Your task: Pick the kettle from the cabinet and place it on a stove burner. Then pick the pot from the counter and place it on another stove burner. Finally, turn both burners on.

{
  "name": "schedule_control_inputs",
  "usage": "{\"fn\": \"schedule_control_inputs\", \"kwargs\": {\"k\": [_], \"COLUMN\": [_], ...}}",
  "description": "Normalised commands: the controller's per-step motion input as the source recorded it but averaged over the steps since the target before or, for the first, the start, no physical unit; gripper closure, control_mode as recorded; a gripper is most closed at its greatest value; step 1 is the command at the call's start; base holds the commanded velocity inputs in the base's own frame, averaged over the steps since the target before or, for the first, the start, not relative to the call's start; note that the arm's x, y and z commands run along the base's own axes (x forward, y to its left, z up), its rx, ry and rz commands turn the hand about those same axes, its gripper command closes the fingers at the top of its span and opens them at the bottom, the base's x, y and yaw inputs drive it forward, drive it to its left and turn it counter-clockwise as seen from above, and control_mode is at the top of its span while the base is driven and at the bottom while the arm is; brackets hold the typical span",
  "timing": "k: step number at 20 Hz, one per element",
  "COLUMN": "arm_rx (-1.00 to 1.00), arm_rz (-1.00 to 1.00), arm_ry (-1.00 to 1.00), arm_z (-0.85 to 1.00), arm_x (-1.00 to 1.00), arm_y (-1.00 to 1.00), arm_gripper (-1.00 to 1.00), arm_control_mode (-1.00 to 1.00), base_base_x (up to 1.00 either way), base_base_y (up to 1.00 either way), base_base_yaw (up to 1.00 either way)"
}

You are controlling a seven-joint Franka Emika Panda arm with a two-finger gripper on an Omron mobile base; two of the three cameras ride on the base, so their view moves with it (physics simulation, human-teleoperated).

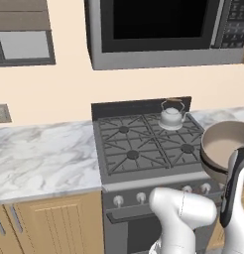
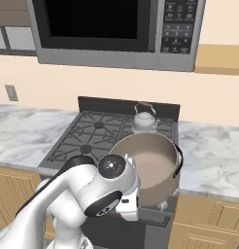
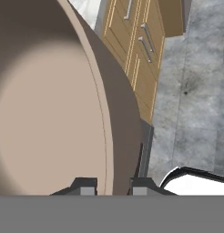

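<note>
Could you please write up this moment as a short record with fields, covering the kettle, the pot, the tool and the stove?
kettle: upright on the back right burner of the stove
pot: held up at the stove's front right corner, over the counter edge, beige inside showing
tool: shut on the pot, fingers astride its rim
knobs: in a row on the stove front, setting unclear
microwave: above the stove, door dark

Kettle (image 1: 171, 117) on the stove's (image 1: 139, 149) back right burner, between marble counters (image 1: 42, 158).
</note>
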Motion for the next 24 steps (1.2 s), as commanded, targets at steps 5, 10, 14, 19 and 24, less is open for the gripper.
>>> {"fn": "schedule_control_inputs", "kwargs": {"k": [5,10,14,19,24], "arm_rx": [0.00,0.00,0.00,0.00,0.00], "arm_rz": [0.00,0.00,0.00,0.00,0.00], "arm_ry": [0.00,0.00,0.00,0.00,0.00], "arm_z": [0.00,0.00,0.00,0.00,0.00], "arm_x": [0.00,0.00,0.00,0.00,0.00], "arm_y": [0.00,0.00,0.00,0.00,0.00], "arm_gripper": [1.00,1.00,1.00,1.00,1.00], "arm_control_mode": [1.00,1.00,1.00,1.00,1.00], "base_base_x": [0.13,0.11,0.27,0.32,0.37], "base_base_y": [0.12,0.12,0.13,0.08,0.15], "base_base_yaw": [-0.12,-0.15,-0.11,-0.09,-0.08]}}
